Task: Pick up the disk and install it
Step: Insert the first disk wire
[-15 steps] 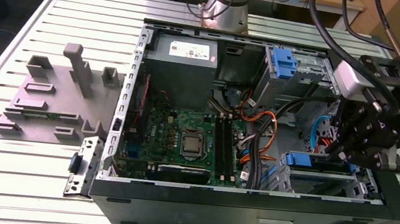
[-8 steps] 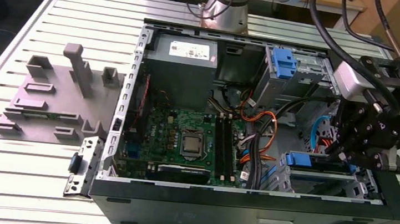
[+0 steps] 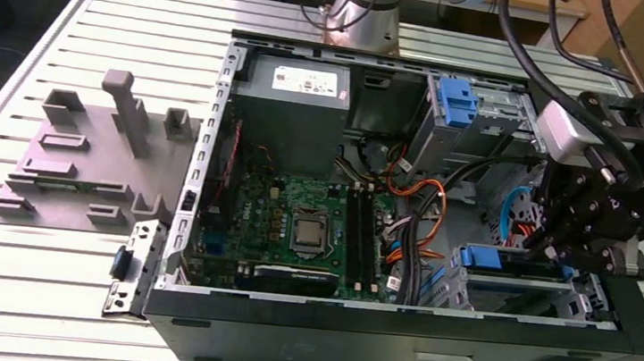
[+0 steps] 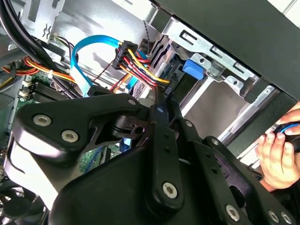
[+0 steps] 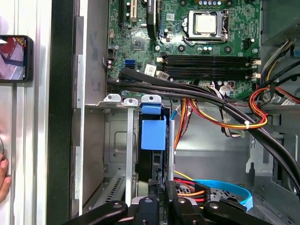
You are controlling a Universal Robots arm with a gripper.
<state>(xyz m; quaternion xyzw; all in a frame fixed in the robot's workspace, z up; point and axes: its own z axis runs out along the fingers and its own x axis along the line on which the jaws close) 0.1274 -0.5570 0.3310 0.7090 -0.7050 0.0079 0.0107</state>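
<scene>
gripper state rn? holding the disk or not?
Gripper: cannot be told; it sits at the lower drive bay, beside the blue-bracketed disk seated there.

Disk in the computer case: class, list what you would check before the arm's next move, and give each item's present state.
1. Disk stands in the drive bay: ok.
2. Disk pushed fully home: cannot tell.
3. Gripper right at the disk: ok.
4. Cables away from the bay: not ok, they run close beside it.
5. Person's hand away from the case: ok, it is off to the side.
</scene>
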